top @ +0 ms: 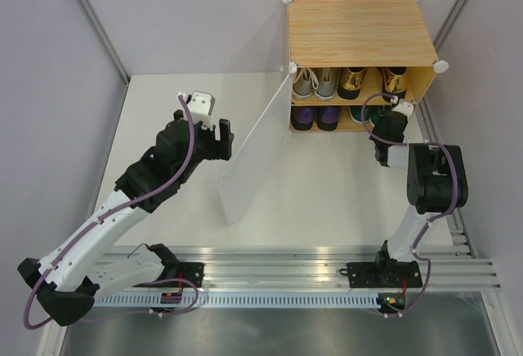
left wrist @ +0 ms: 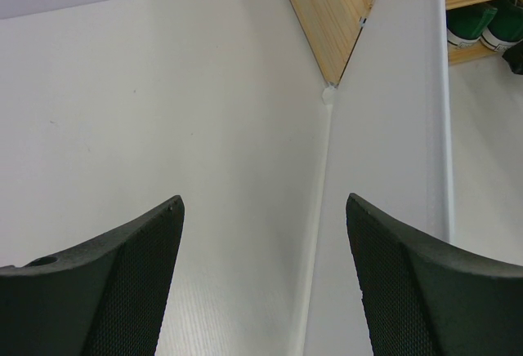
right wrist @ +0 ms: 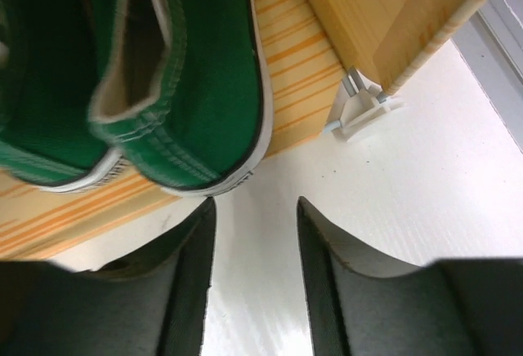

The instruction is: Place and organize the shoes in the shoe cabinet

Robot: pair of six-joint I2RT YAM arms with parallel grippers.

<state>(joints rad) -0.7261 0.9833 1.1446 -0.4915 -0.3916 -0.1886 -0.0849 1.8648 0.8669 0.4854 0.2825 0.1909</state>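
Green sneakers [right wrist: 204,86] on lower shelf of shoe cabinet [top: 359,29], heels outward

Green sneakers [right wrist: 204,86], bamboo-grain cabinet [top: 359,29]

The top camera looks down from above and behind, far off, with the shoe cabinet [top: 359,31] at one o'clock. The left wrist camera faces the white door [left wrist: 392,144] nearby. The right wrist camera sits close against the green sneakers [right wrist: 204,78]; both wrist views share them.
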